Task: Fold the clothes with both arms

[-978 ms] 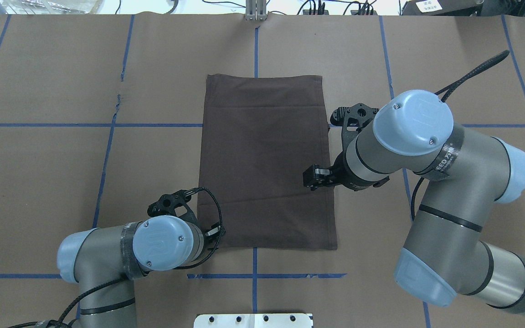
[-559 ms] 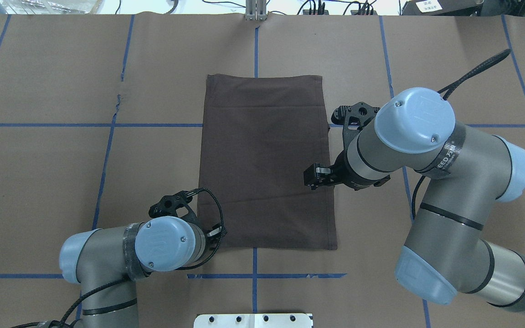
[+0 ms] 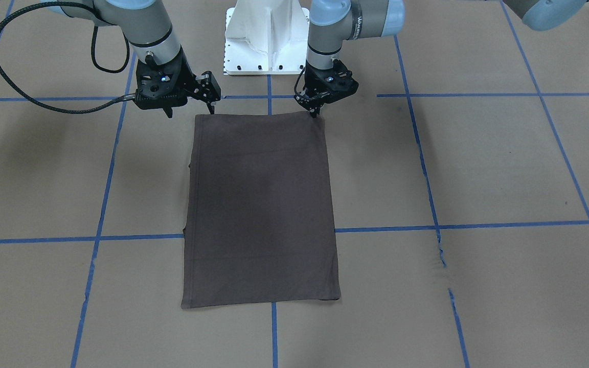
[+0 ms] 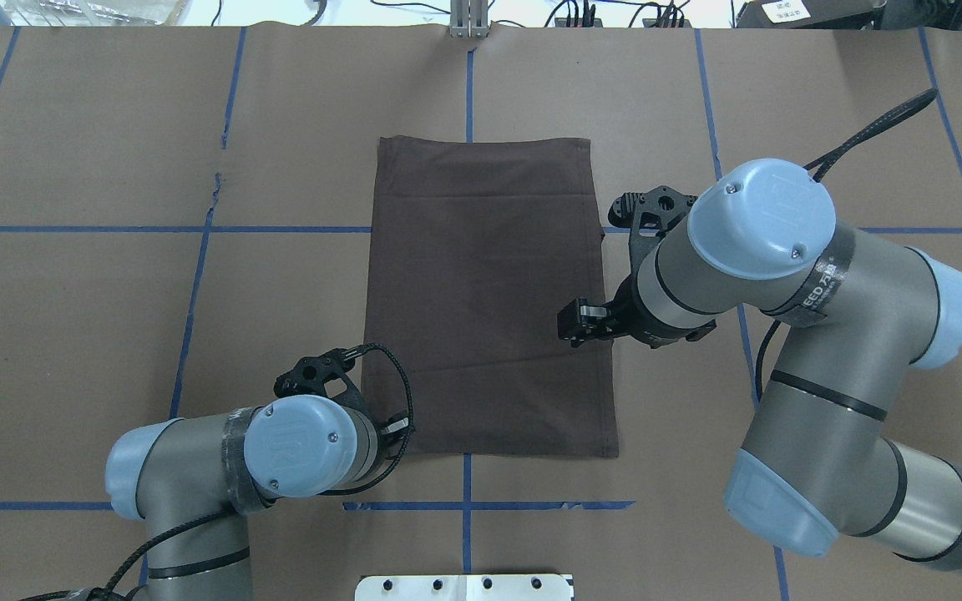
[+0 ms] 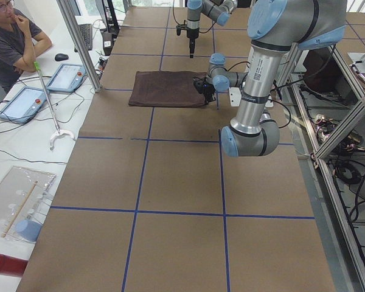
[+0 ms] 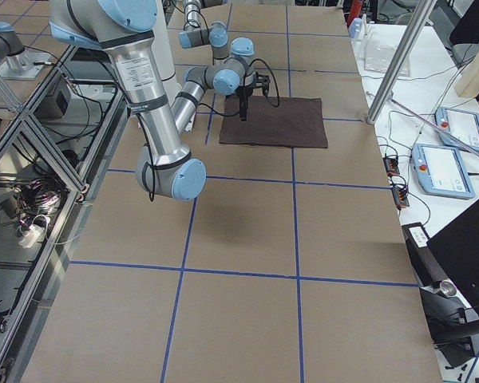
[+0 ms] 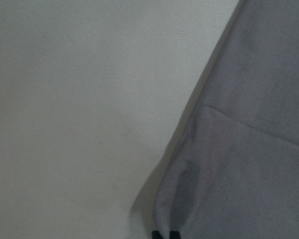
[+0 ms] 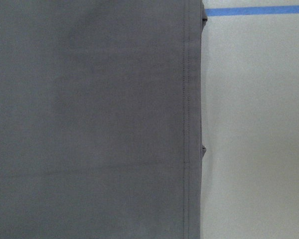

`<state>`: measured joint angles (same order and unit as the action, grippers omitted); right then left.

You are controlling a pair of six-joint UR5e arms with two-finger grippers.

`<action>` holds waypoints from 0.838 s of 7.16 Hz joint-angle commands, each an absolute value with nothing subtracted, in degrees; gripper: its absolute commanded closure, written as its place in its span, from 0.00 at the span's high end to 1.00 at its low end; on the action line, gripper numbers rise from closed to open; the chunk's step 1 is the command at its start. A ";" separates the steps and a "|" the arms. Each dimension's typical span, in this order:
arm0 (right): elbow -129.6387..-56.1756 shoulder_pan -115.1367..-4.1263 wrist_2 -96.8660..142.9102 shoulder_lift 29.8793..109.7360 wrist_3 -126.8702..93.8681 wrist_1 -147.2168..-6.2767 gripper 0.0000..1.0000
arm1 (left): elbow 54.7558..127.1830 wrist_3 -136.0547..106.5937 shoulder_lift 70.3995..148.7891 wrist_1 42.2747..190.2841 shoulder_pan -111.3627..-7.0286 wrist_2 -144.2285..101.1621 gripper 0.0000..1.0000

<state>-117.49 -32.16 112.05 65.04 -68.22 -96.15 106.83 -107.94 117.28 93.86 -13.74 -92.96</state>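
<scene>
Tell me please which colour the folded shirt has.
The shirt is plain dark brown, best seen in the overhead exterior view.

Lettering on left arm's gray band

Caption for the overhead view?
Folded dark T-shirt on the table; left gripper at its near left corner, right gripper over its right edge.

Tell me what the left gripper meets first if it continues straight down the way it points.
Probably the T-shirt: the left gripper points down at its corner nearest the robot, tips at the fabric edge; contact is unclear.
</scene>
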 commanded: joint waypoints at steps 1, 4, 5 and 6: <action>-117.42 -32.08 111.97 65.30 -70.81 -96.15 1.00 | 108.88 -107.84 116.99 93.34 -13.80 -92.99 0.00; -117.33 -28.06 111.62 65.91 -86.79 -96.06 1.00 | 109.86 -106.62 116.98 92.46 -13.89 -92.99 0.00; -117.33 -26.38 110.93 66.00 -91.80 -96.06 1.00 | 109.86 -106.52 116.98 92.46 -14.06 -92.99 0.00; -117.33 -23.93 107.35 65.92 -96.89 -96.06 1.00 | 109.86 -106.52 116.98 92.46 -14.24 -92.99 0.00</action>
<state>-117.34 -26.67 110.38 65.89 -90.37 -96.07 109.83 -106.66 117.00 92.47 -14.03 -92.99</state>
